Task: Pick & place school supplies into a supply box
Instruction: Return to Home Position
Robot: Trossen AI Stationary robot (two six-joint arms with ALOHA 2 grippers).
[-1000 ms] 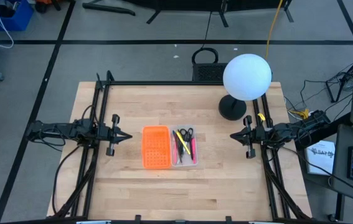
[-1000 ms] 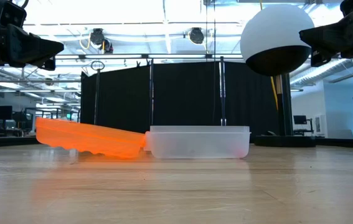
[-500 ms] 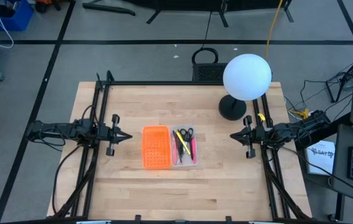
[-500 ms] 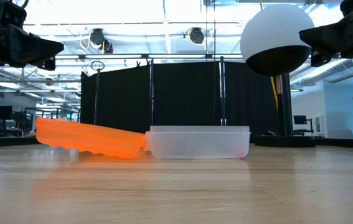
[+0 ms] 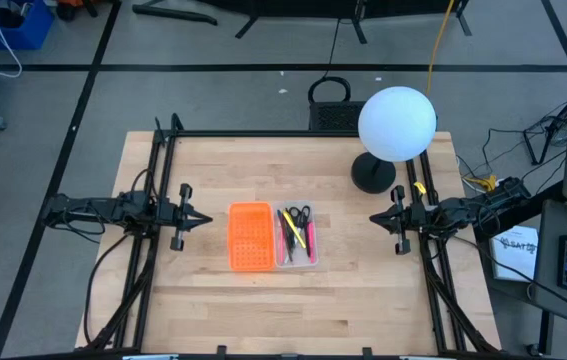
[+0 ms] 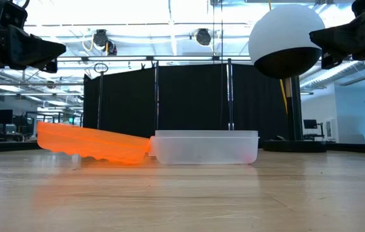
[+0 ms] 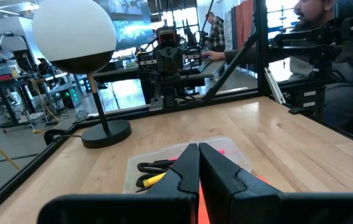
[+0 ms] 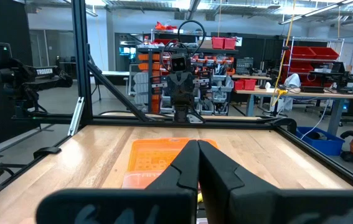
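The clear supply box (image 5: 297, 236) sits at the table's middle, and black-handled scissors (image 5: 299, 213) plus pink, yellow, red and black pens (image 5: 293, 234) lie inside it. In the low view the box (image 6: 205, 147) rests flat on the wood. An orange perforated piece (image 5: 250, 236) lies beside it on the left, one edge leaning on the box's side (image 6: 145, 149). My left gripper (image 5: 206, 219) hovers shut over the table's left side, pointing at the box. My right gripper (image 5: 374, 217) hovers shut over the right side, facing it.
A lamp with a white globe (image 5: 396, 123) and a black round base (image 5: 373, 173) stands near the far right corner. Black frame rails (image 5: 153, 250) run along the table's left and right sides. A person sits beyond the table's edge (image 7: 344, 74). Bare wood lies near the front edge.
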